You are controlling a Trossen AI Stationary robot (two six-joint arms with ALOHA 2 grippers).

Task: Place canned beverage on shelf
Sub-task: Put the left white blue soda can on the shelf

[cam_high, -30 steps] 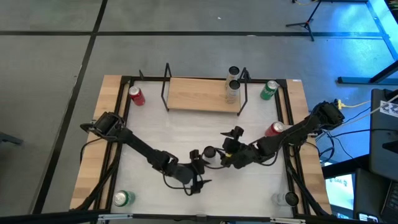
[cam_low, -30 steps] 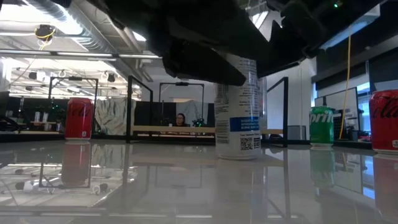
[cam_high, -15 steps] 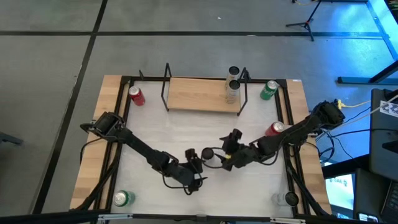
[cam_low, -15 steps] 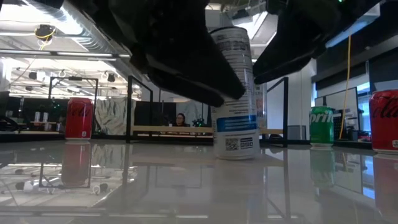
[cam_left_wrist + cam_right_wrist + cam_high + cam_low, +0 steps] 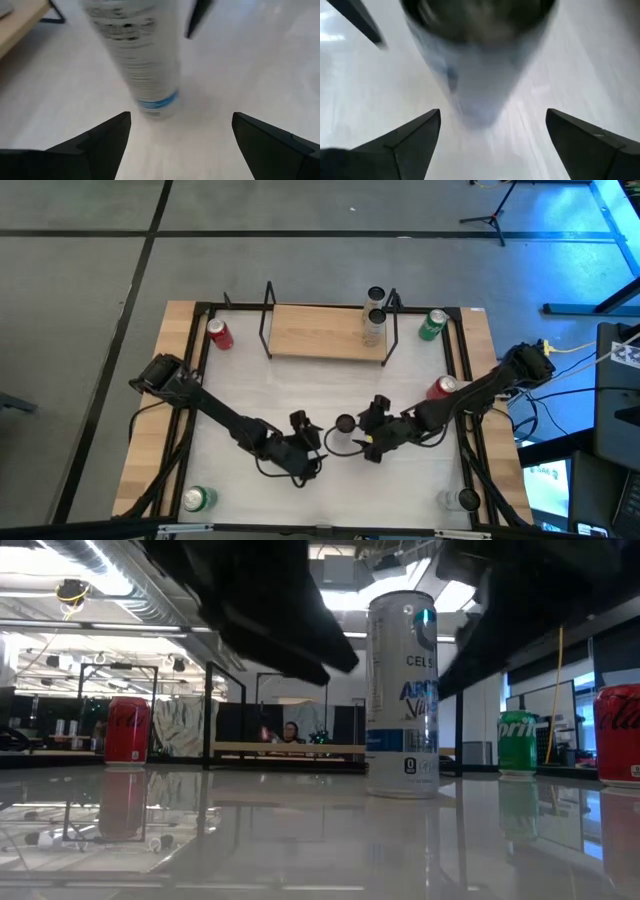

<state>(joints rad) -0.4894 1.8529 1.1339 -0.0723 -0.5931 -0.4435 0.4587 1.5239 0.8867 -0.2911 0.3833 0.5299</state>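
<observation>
While the white can stands upright and free on the table, well in front of the shelf, the left gripper and right gripper flank it, both claws spread wide and holding nothing. Closing off-centre could, I judge, knock this tall can over.

Overhead looks straight down, low looks level, wrists close; all share the can.
</observation>
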